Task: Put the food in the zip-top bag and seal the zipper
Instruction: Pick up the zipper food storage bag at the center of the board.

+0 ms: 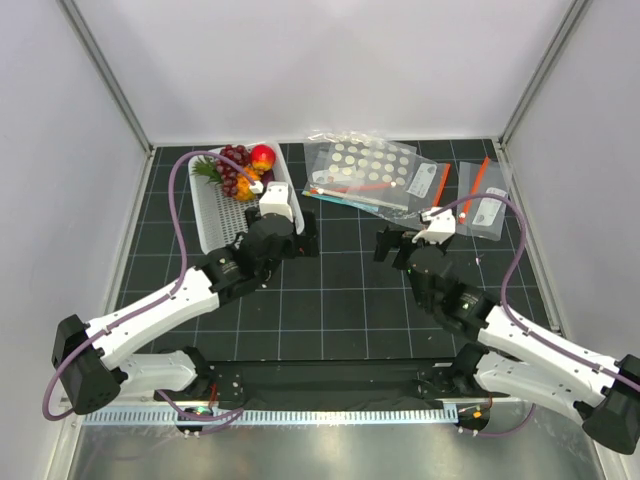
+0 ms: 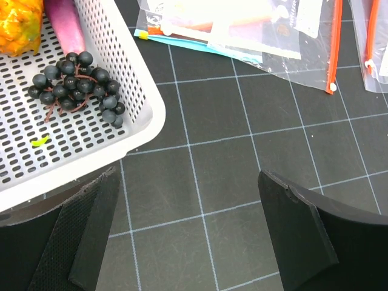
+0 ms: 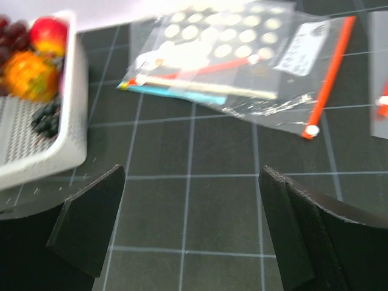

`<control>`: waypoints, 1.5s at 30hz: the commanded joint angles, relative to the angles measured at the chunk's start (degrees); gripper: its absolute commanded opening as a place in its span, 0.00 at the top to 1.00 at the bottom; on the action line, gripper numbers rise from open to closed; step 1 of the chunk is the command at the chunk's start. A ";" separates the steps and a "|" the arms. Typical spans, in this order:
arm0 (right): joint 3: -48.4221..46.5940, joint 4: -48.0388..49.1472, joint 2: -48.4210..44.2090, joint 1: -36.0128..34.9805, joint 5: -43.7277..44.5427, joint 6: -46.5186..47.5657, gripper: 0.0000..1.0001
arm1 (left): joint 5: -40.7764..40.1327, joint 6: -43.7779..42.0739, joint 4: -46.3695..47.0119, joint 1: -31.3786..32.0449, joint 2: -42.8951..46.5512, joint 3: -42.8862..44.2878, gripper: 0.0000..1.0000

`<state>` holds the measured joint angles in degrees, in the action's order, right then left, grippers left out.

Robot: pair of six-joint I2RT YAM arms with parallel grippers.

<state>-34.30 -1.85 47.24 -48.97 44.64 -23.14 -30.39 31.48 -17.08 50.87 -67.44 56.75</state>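
Upper right of the top view, the bag (image 1: 430, 190) lies flat on the gridded mat (image 1: 330, 300), its orange zipper (image 1: 441, 185) along its right edge. It lies against the dotted bag (image 1: 365, 165) on its left, and a second small bag (image 1: 483, 195) lies just to its right. At upper left, the grapes (image 2: 76, 88), apple (image 1: 263, 155) and pineapple (image 3: 27, 76) sit in a white basket (image 1: 215, 220). Lower down, the left gripper (image 2: 194, 242) hovers by the basket's corner and the right gripper (image 3: 194, 236) over bare mat, both with jaws spread wide, holding nothing.
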 commanded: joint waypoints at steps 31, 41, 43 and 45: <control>-23.70 10.90 47.93 48.18 -36.91 -14.75 0.28 | 0.68 0.77 1.09 -0.16 0.29 0.20 0.00; -31.96 12.12 60.84 52.49 -39.54 -16.15 0.36 | 0.25 0.77 0.73 -0.16 0.82 0.11 0.00; -32.23 12.83 62.26 52.49 -40.07 -16.68 0.36 | 0.25 0.77 0.73 -0.16 0.99 0.11 0.00; -32.23 13.79 64.02 52.40 -39.55 -17.12 0.37 | 0.33 0.86 0.65 -0.07 0.99 0.20 0.00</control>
<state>-64.55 8.51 110.10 3.84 5.98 -38.39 -29.89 31.53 -17.52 50.85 -67.33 56.64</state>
